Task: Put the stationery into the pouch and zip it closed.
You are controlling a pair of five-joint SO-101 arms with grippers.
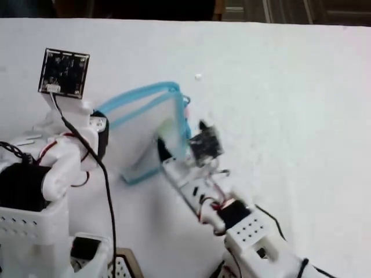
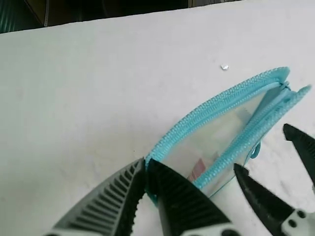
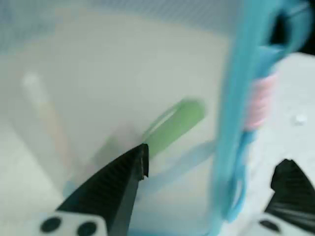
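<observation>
The pouch (image 1: 145,130), translucent with a blue zipper rim, stands on edge on the white table (image 1: 290,87) with its mouth parted. Inside the pouch lie a green piece of stationery (image 3: 179,120) and a pale stick (image 3: 42,108), seen through its wall. Something pink (image 3: 261,96) sits against the zipper band, but what it is cannot be told. At one end of the pouch the left gripper (image 2: 146,169) has its fingers pressed together on the corner where the zipper rim begins. At the pouch's other end the right gripper (image 3: 214,158) has its fingers spread apart. One black finger (image 3: 123,182) lies against the clear wall and the other sits on the far side of the blue band, so the rim runs between them. Beyond the pouch, well apart from it, a tiny white scrap (image 1: 198,76) rests on the table.
</observation>
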